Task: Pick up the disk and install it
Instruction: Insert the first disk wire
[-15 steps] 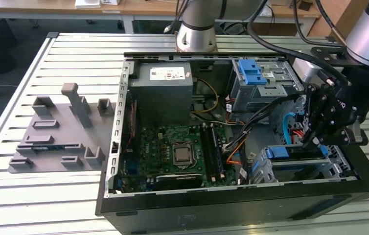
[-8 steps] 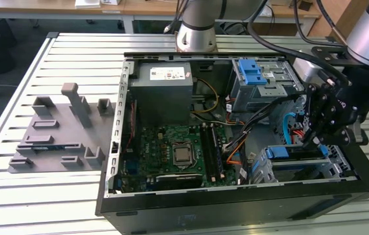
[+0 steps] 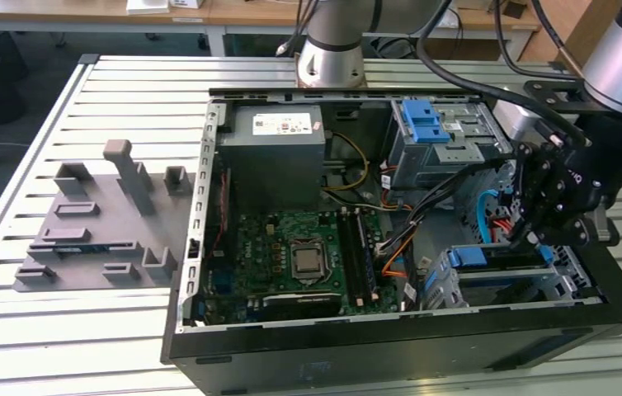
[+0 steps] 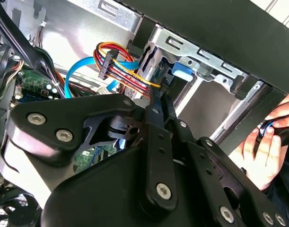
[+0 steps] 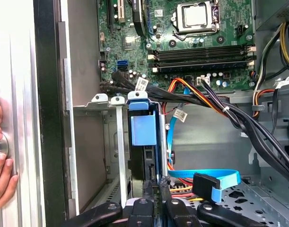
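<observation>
The gripper (image 5: 153,189) has its jaws closed narrow on the disk (image 5: 145,130), low centre in the first wrist view. At the exterior view's right, the gripper (image 3: 531,235) stands above the drive cage (image 3: 509,280). A hand (image 4: 262,151) shows at right in the second wrist view.

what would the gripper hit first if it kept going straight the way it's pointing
Probably the disk in its blue carrier, standing in the metal drive cage directly ahead of the gripper. Depth is unclear, so contact may exist already.

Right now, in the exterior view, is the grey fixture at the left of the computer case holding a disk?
No. The grey fixture stands bare on the table, its slots holding nothing.
</observation>
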